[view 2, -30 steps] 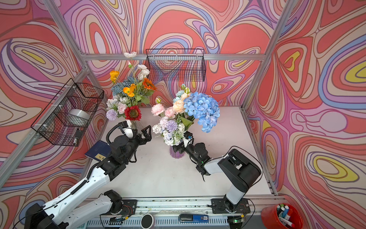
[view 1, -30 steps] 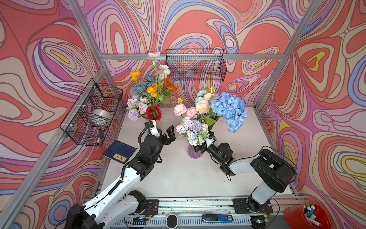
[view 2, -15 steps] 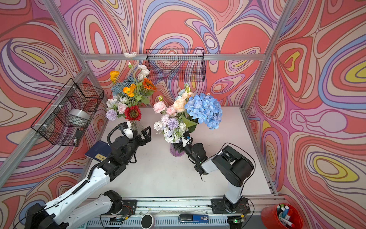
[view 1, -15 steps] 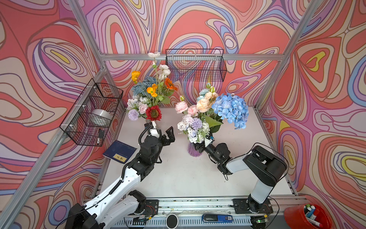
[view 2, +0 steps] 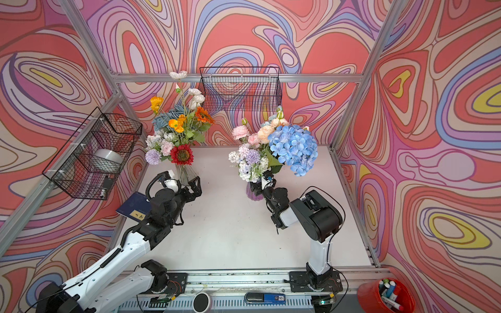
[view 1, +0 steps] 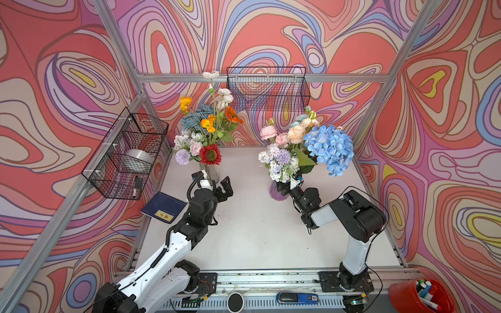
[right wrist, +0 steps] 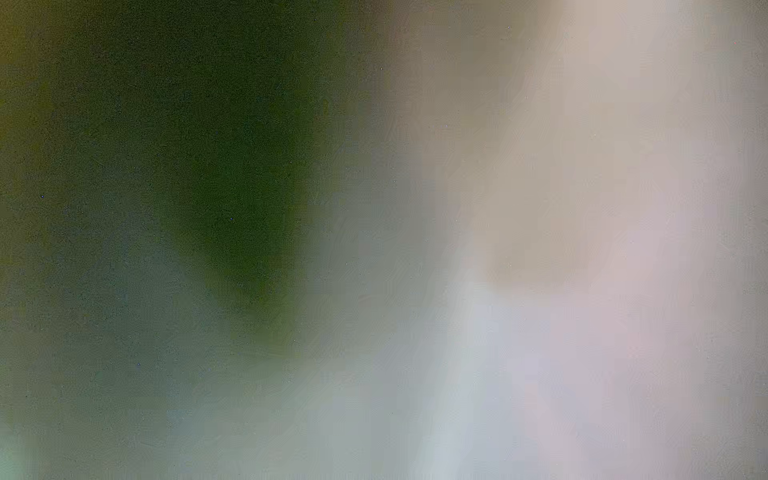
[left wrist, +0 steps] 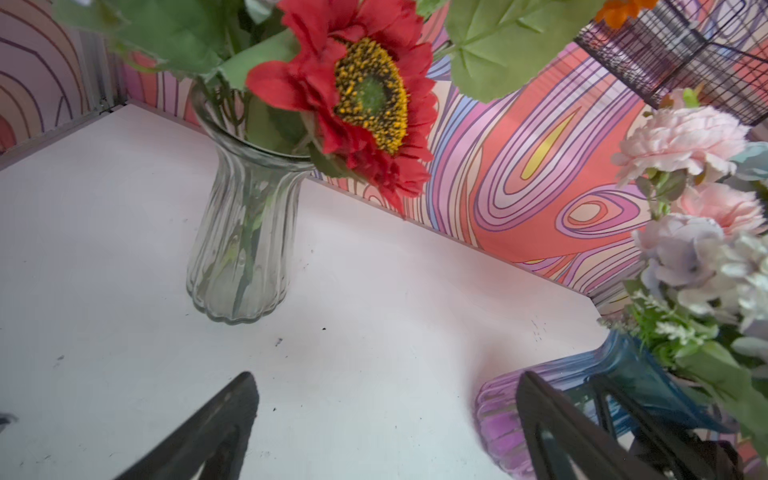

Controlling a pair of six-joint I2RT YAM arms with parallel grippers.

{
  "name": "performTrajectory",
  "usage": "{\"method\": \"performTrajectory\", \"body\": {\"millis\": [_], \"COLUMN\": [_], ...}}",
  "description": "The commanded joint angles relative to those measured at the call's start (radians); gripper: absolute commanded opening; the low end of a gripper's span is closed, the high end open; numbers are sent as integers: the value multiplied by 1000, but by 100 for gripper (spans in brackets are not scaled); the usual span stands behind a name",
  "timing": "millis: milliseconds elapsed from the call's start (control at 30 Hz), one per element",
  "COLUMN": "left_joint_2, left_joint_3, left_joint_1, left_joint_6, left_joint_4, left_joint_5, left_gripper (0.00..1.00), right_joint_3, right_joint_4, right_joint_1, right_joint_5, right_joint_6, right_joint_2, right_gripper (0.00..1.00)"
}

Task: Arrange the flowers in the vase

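My R claw (view 1: 287,186) (grip: can't tell, leaves hide it) is at purple vase (view 1: 275,195) neck, mid-frame; flowers (view 1: 325,146) rise up-frame from it.

The flowers (view 1: 208,127) stand in left vase (view 1: 210,174); bouquet (view 1: 282,162) in right vase (view 1: 275,193).

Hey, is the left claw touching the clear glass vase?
Apart. The left wrist view shows a strip of bare table between the open left claw and the clear glass vase.

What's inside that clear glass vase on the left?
Through the clear glass vase, green stems show, rising to the red daisy. Its mouth is crowded with leaves, so the stems cannot be counted.
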Motion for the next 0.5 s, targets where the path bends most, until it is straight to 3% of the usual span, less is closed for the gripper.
{"method": "performTrajectory", "body": {"millis": [0, 133, 300, 333, 367, 467], "left_joint_2": [-36, -67, -94, -97, -100, -108], "left_joint_3": [-19, -62, -78, -79, -79, -71], "left_joint_1": [13, 21, 34, 36, 38, 43], "left_joint_6": [-22, -20, -25, -27, -28, -34], "left_joint_4": [-43, -73, -110, -122, -134, -183], "left_joint_5": [-35, -55, -79, -91, -102, -124], "left_gripper": [100, 100, 100, 100, 100, 100], "right_joint_3": [74, 175, 218, 212, 201, 158], "right_joint_4": [34, 20, -66, -69, -66, -66], "right_joint_1": [-31, -62, -63, -64, -63, -63], "right_joint_5": [-15, -36, -52, -57, -66, -77], "right_joint_6": [-39, -39, -38, -29, -26, 11], "right_joint_2": [73, 154, 148, 140, 132, 95], "right_gripper": [43, 47, 78, 94, 98, 98]}}
